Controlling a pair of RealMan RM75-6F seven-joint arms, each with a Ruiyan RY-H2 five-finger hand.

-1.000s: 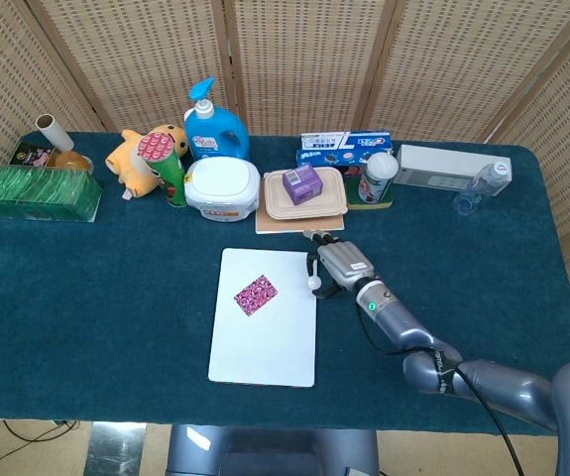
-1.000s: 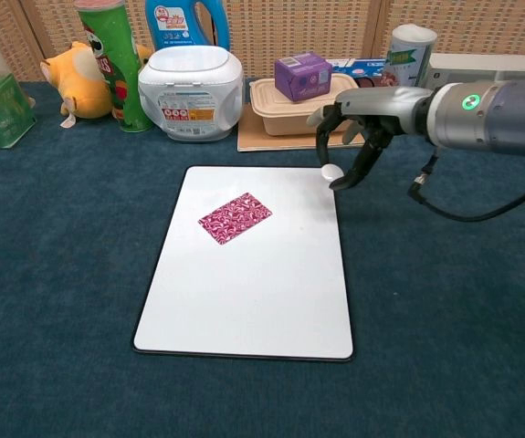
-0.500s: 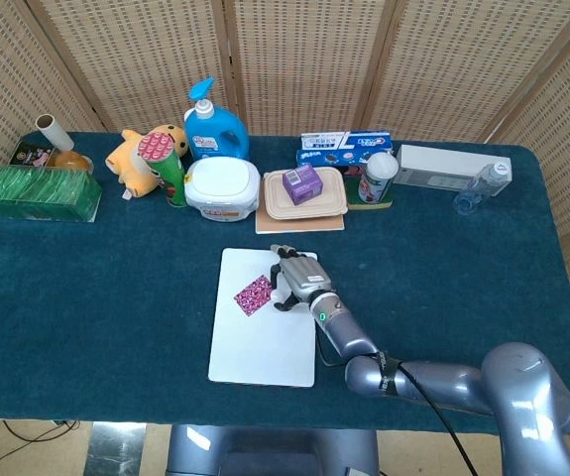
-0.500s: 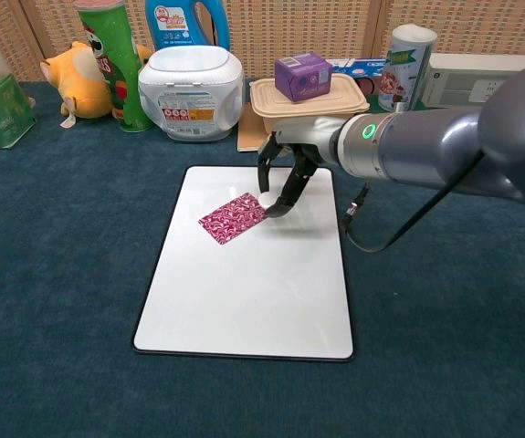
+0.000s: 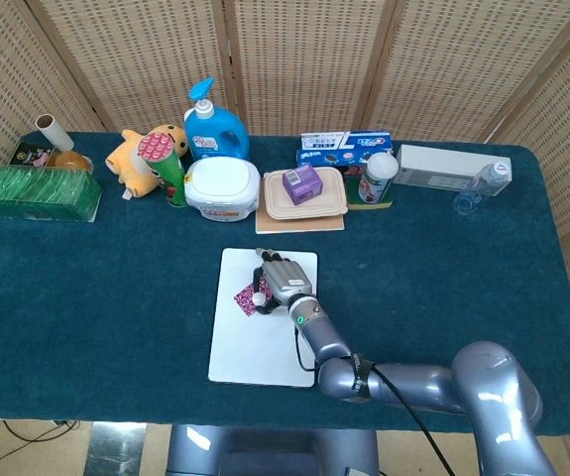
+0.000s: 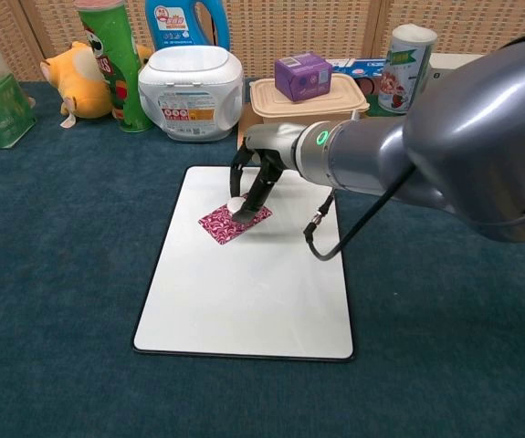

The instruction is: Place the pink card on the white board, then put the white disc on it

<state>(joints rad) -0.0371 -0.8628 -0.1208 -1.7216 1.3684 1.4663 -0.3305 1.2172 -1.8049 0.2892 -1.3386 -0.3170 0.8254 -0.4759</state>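
The pink patterned card [image 6: 223,224] lies on the upper left part of the white board [image 6: 253,292], and also shows in the head view as the pink card [image 5: 246,301] on the board [image 5: 265,349]. My right hand [image 6: 255,173] hangs over the card's right end, fingers pointing down, pinching the small white disc [image 6: 236,204]. The disc sits at or just above the card's surface; I cannot tell whether they touch. From the head view the right hand [image 5: 279,279] covers part of the card, with the disc [image 5: 261,294] at its fingertips. My left hand does not show in either view.
Along the back stand a green chip can [image 6: 109,64], a white tub [image 6: 191,80], a beige lunch box [image 6: 306,102] with a purple box [image 6: 302,76] on it, a plush toy [image 6: 72,78] and a green box [image 5: 35,193]. My right arm [image 6: 445,137] spans the right side.
My right hand carried the white disc leftwards, from the board's upper right corner across its top to a spot over the pink card. The card has not moved.
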